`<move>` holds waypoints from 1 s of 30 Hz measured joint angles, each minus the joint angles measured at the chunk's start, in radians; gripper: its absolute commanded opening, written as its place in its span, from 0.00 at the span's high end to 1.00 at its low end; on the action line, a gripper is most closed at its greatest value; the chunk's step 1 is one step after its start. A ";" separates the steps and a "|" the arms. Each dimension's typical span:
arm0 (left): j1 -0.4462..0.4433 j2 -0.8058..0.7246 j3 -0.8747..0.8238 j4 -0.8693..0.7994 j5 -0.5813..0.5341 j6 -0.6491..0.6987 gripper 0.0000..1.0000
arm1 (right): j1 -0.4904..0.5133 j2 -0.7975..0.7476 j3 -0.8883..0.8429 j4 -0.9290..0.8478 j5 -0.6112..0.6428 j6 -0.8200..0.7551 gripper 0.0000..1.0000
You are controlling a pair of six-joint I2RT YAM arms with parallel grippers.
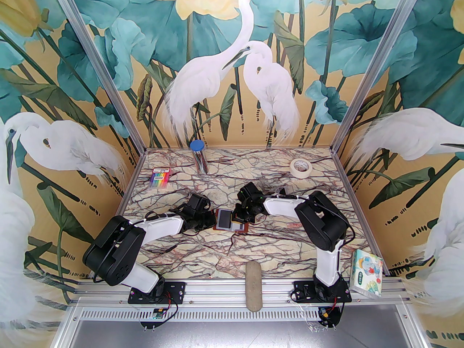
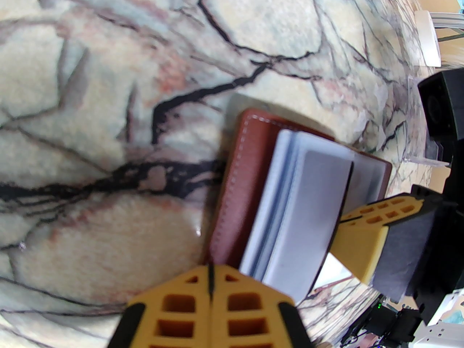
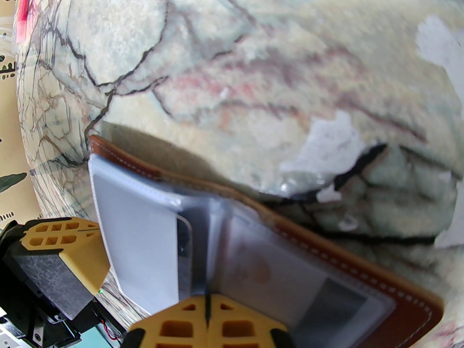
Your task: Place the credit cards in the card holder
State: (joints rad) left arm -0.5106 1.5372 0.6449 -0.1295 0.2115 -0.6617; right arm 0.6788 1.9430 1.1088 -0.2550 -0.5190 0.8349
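Your left fingers [image 2: 181, 303] are closed, tips at the left cover of the card holder [image 2: 235, 179]. Your right fingers [image 3: 232, 324], also closed, seem to pinch a pale card [image 2: 315, 212] edge-on over the sleeves [image 3: 145, 230], mid counter [image 2: 108, 85]. Hold the cover down, line the card up with a sleeve mouth, and slide gently.

The card holder [image 2: 235, 179] is smooth reddish-brown leather with pale stitching, its sleeves [image 2: 304, 208] cloudy, slightly glossy plastic, and the table [image 2: 108, 85] a marble-patterned, faintly shiny surface.
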 measured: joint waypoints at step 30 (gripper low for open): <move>0.000 0.000 -0.016 0.034 0.048 -0.007 1.00 | 0.000 -0.014 0.026 -0.085 0.003 -0.046 0.95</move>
State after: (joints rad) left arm -0.5106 1.5372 0.6292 -0.0959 0.2592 -0.6689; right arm 0.6785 1.9285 1.1347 -0.3405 -0.5159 0.7887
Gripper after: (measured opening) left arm 0.059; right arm 0.071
